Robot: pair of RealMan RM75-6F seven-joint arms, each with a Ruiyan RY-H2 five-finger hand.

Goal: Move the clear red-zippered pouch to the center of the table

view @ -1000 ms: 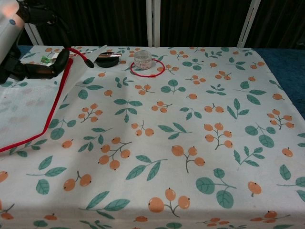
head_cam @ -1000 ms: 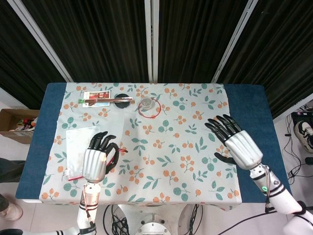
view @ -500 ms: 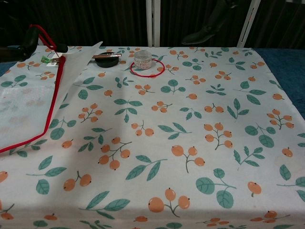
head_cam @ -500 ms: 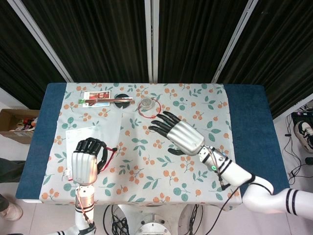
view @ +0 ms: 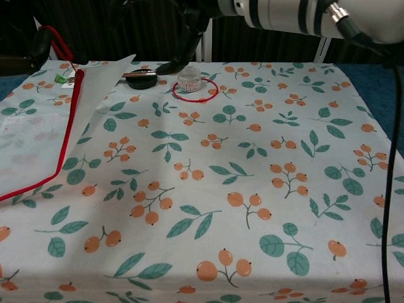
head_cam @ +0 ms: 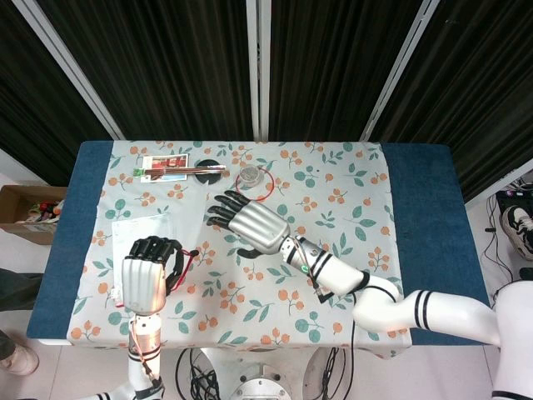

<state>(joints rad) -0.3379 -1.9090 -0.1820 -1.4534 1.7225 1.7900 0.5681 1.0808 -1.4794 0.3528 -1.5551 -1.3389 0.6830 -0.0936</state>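
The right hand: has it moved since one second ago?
Yes. The right hand has swung left across the table, from the right edge to just below the red ring.

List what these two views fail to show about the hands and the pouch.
- Left hand, head view: its own back hides where its fingers meet the pouch.
- Pouch, chest view: cut off by the left edge.
- Right hand, chest view: mostly cut off by the top edge.
- Pouch contents: too faint to tell.

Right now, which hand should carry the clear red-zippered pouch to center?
Left. The left hand already grips the clear red-zippered pouch by its red edge; the right hand hovers open over the table middle, holding nothing.
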